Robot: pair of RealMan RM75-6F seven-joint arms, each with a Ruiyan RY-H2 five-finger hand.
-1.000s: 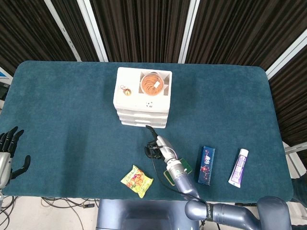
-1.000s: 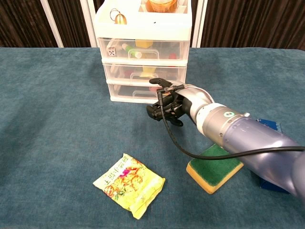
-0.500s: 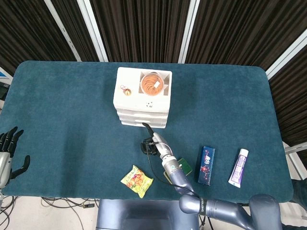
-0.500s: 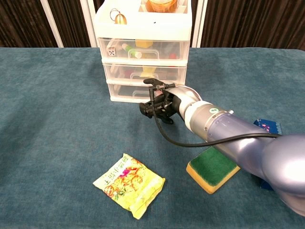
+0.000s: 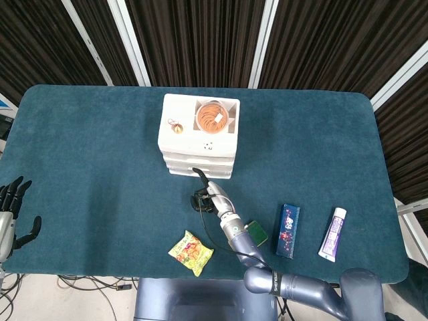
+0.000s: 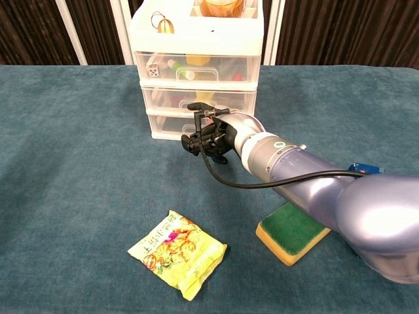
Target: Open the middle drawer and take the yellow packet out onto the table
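Centre of both views: white plastic three-drawer cabinet (image 6: 196,72) standing on the teal felt tabletop (image 5: 87,154), all drawers apparently pushed in, clear fronts showing small items inside. Just in front of it, at mid-frame in the chest view, right hand (image 6: 208,134): one of the fingers (image 6: 196,106) stretched out toward the front of the middle drawer (image 6: 200,100), about level with its lower edge, the rest curled in on nothing. Contact with the drawer front impossible to confirm from either view; looks touching or nearly so. Extended finger presumably posed that way to hook or press the drawer's pull lip, the arm coming in low from the lower right to stay clear of the things lying there.

Lower left of centre in the chest view, flat on the felt and well apart from the cabinet: yellow crinkled snack packet (image 6: 177,254) with red print. Judged from this, possibly already the task's packet out on the tabletop; something yellow also visible through the drawer fronts, too small to identify.

Right of the packet, partly under the arm: green-and-yellow sponge (image 6: 291,234). Further right in the head view: dark blue box (image 5: 288,231) and white-and-purple tube (image 5: 332,234).

Far lower left of the head view: left hand (image 5: 12,217) above the tabletop's left edge, fingers spread, holding nothing, parked out of the way.
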